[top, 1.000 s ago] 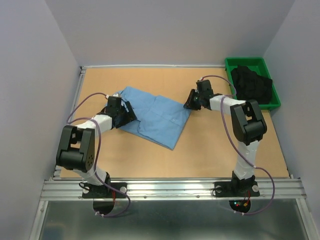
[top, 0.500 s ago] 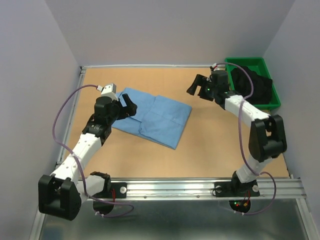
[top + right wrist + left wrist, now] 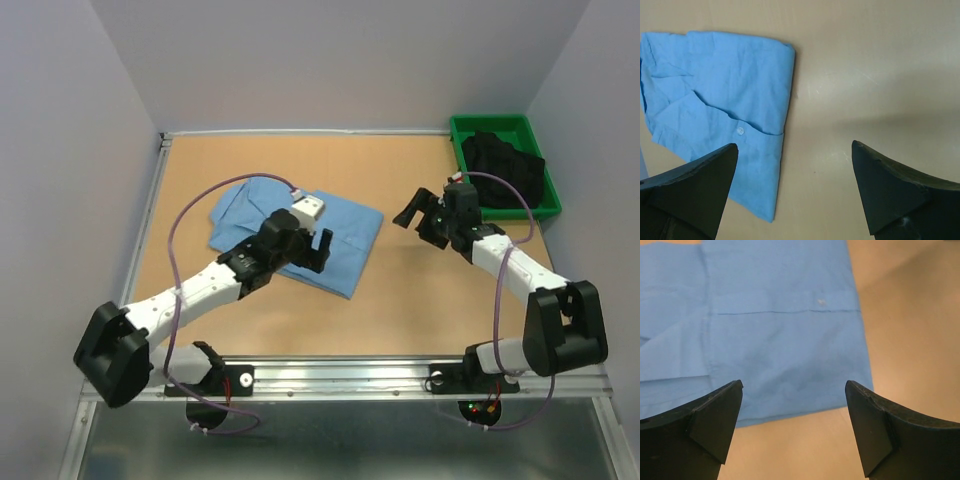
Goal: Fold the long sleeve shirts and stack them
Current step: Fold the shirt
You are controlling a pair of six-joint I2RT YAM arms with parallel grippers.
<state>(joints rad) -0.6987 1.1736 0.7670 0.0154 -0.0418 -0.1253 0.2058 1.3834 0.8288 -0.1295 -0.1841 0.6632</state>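
One light blue long sleeve shirt (image 3: pixel 350 232) lies folded into a rough rectangle left of the table's middle. My left gripper (image 3: pixel 320 252) hovers open over the shirt's near right part. In the left wrist view the shirt (image 3: pixel 780 315) fills the upper frame, its hem edge crossing between the empty jaws of the left gripper (image 3: pixel 794 385). My right gripper (image 3: pixel 408 210) is open above bare table, just right of the shirt. The right wrist view has the shirt (image 3: pixel 725 85) at the left, a button showing, and nothing between the jaws of the right gripper (image 3: pixel 794 144).
A green tray (image 3: pixel 456 130) stands at the far right corner, holding a heap of black clothing (image 3: pixel 505 172). The tan tabletop (image 3: pixel 440 300) is walled in by grey panels on three sides. My left arm reaches across the shirt's near left part.
The left arm swung from the shirt's left edge to its near right part. The right gripper left the shirt's right corner, rose toward the tray, then came back nearer, now open.
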